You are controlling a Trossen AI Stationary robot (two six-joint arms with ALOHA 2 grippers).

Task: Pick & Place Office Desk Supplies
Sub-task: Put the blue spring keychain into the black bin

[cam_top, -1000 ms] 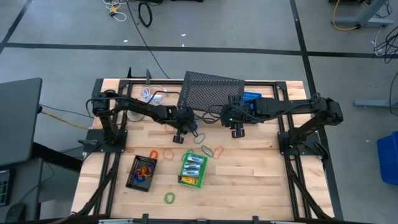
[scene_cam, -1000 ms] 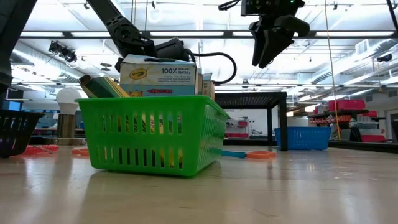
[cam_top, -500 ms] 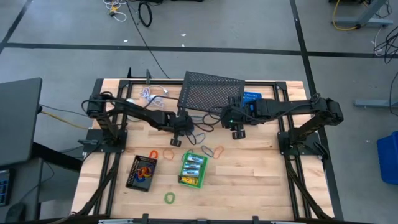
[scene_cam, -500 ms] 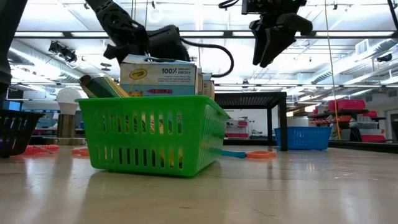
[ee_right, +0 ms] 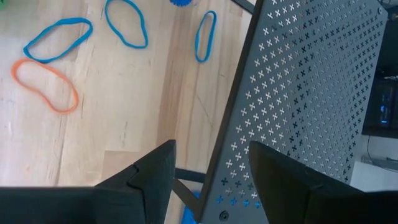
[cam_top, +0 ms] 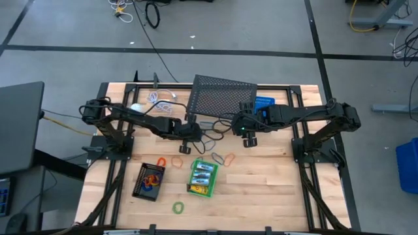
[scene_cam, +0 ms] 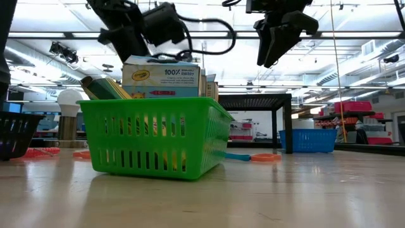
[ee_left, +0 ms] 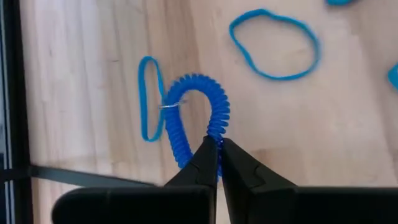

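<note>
Left gripper (ee_left: 217,148): fingers pressed together, pinching one end of a blue coil (ee_left: 198,106), which hangs from the fingertips above the table (cam_top: 274,189). In the high view this gripper (cam_top: 185,147) sits near the table's middle, just in front of the black mesh panel (cam_top: 219,98).

Right gripper (cam_top: 247,140): fingers spread, holding nothing, raised above the table beside the panel (ee_right: 305,93).

Count, high view:
- One green basket (cam_top: 203,178) holding crayon boxes (cam_top: 204,171); their number cannot be told from above.
- One black basket (cam_top: 149,181) with orange and blue loops inside.
- One green loop (cam_top: 177,207) on the table near the front edge.
- Two orange loops (cam_top: 177,160) between the two baskets.
- One orange loop (cam_top: 230,158) and two blue loops (cam_top: 217,157) beside the green basket.
- One blue bin (cam_top: 262,102) at the back.

Count, left wrist view: two complete blue loops on the wood, one narrow (ee_left: 149,98) beside the coil, one round (ee_left: 273,43) farther off.

Writing, low view: the topmost crayon box (scene_cam: 161,79) in the green basket (scene_cam: 152,136) reads "100%"; the smaller print is not legible.
</note>
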